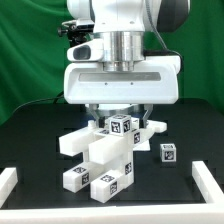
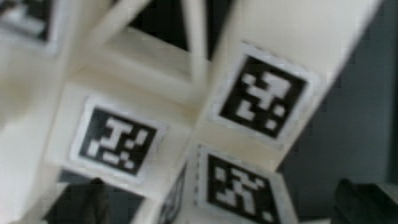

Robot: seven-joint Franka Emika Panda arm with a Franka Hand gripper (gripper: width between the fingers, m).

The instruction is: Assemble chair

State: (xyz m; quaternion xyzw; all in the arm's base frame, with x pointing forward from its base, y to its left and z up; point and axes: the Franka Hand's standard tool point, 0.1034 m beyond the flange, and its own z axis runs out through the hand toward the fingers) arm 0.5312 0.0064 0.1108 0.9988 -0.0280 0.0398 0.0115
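Note:
The chair parts (image 1: 100,155) are white blocky pieces with black-and-white tags, clustered at the middle of the black table. One small tagged cube (image 1: 168,152) lies apart toward the exterior view's right. My gripper (image 1: 120,116) hangs straight down onto the top of the cluster. In the wrist view the gripper (image 2: 222,200) has its dark fingers (image 2: 80,198) on either side of a tagged white part (image 2: 240,185). A dark gap shows between the part and the other finger. The jaws stand apart. The picture is blurred.
A white border rail runs along the table's front (image 1: 110,212) and rises at both sides (image 1: 8,180). A green curtain (image 1: 25,50) hangs behind. The arm's wide white hand (image 1: 120,82) is above the cluster.

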